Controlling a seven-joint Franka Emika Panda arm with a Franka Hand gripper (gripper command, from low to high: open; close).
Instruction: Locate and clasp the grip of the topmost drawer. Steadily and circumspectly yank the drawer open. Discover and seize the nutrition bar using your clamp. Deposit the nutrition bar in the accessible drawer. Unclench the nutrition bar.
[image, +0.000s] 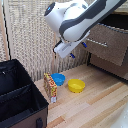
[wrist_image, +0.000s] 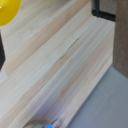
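The topmost drawer (image: 109, 44) stands pulled out at the exterior view's right. Its wood-grain front carries a metal handle (image: 97, 43), and the dark inside shows above the front. The nutrition bar (image: 50, 87) stands upright on the wooden floor, an orange-yellow packet beside the blue bowl (image: 58, 78). My clamp (image: 61, 51) hangs in the air under the bulky white arm, above the bowls and to the left of the drawer, apart from both drawer and bar. Its fingers are wide open. The wrist view shows no fingers and no bar.
A yellow bowl (image: 76, 85) (wrist_image: 7, 10) sits on the light wooden floor (wrist_image: 60, 65) right of the blue one. A large black open box (image: 17, 95) fills the exterior view's lower left. A woven screen (image: 30, 35) stands behind. The dresser's lower part (image: 112, 65) reaches the floor.
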